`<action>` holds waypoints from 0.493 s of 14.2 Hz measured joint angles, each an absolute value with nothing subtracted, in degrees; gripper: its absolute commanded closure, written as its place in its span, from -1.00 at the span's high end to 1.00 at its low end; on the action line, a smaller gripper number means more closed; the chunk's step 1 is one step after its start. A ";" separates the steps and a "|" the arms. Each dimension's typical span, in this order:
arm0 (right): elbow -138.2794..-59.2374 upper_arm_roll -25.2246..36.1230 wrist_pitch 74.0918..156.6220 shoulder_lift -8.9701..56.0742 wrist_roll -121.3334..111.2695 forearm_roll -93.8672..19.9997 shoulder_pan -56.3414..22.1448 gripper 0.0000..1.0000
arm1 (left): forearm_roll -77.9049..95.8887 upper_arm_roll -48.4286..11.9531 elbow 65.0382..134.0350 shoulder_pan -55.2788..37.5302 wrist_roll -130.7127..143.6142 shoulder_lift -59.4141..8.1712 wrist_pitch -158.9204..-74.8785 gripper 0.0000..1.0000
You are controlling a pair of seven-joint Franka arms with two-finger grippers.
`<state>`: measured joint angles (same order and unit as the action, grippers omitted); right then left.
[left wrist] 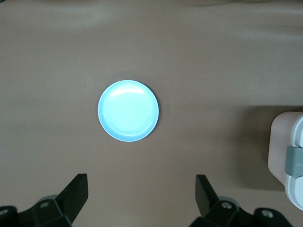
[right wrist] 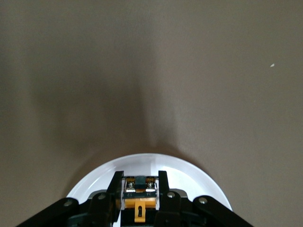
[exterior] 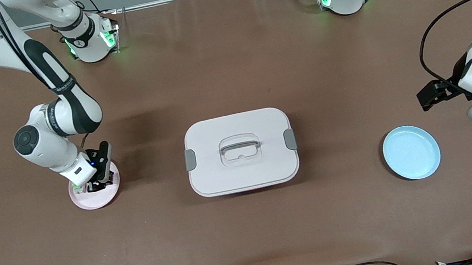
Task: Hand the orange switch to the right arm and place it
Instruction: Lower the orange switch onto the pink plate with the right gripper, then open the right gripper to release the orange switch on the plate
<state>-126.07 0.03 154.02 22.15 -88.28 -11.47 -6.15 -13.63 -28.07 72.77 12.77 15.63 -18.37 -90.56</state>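
Over the pink plate (exterior: 83,200) at the right arm's end of the worktop, my right end effector (exterior: 94,185) grips the orange switch (right wrist: 139,195), fingers narrow, plate just beneath. Risk: releasing tilted, so it tips or skids off the rim. Left end effector (left wrist: 139,189) waits wide above the blue plate (exterior: 411,152).

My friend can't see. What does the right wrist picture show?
The right gripper has its fingers closed around the orange switch, just above a pale plate. Everything else in the picture is the bare brown table.
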 measured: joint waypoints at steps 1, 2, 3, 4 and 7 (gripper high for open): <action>-126.01 0.02 154.02 22.15 -88.26 -11.71 -6.35 -1.00 | -13.63 -28.05 72.79 12.74 15.63 -17.76 -89.97 1.00; -125.97 0.02 153.99 22.15 -88.26 -11.91 -6.40 -1.00 | -13.63 -27.69 72.81 12.54 15.63 -17.05 -89.16 1.00; -125.97 0.06 153.97 22.21 -88.27 -12.01 -6.39 -1.00 | -13.54 -26.46 72.96 11.73 15.51 -16.25 -88.24 1.00; -125.97 0.15 153.97 22.37 -88.27 -12.04 -6.37 -1.00 | -13.20 -24.41 73.45 10.08 15.30 -15.34 -87.57 1.00; -125.97 0.38 154.02 23.24 -88.28 -12.05 -6.34 -1.00 | -9.14 -15.55 77.81 3.00 13.51 -11.46 -87.49 1.00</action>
